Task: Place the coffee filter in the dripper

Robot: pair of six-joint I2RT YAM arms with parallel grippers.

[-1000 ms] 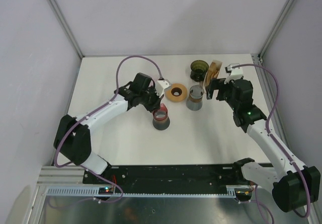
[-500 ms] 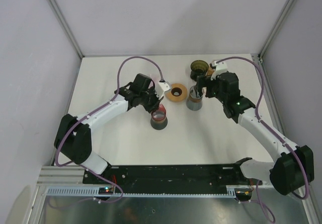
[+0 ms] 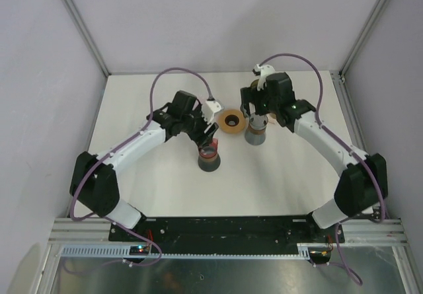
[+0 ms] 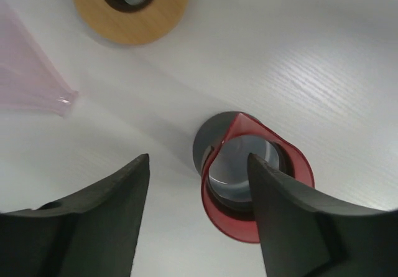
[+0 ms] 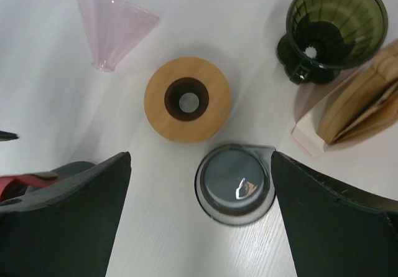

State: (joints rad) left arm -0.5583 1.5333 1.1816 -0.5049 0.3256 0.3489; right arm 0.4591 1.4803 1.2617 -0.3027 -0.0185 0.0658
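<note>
The brown paper coffee filters (image 5: 364, 103) lean in a pale holder at the right edge of the right wrist view. Beside them stands a dark green dripper (image 5: 333, 25). A clear pink cone dripper (image 5: 115, 22) lies on its side, apart from them. My right gripper (image 5: 200, 155) (image 3: 254, 112) is open and empty above a grey glass carafe (image 5: 235, 183). My left gripper (image 4: 198, 159) (image 3: 208, 137) is open just above a grey cup with a red collar (image 4: 255, 177) and holds nothing. In the top view, the right arm hides the filters and the green dripper.
A round wooden ring (image 3: 232, 121) with a hole in its middle lies between the two grippers. The red-collared cup (image 3: 209, 156) and the carafe (image 3: 256, 134) stand close together mid-table. White walls and metal posts bound the table on three sides.
My left gripper has opened above the red-collared cup. The right arm has swung left, from beside the filter holder to over the grey carafe, staying open.
</note>
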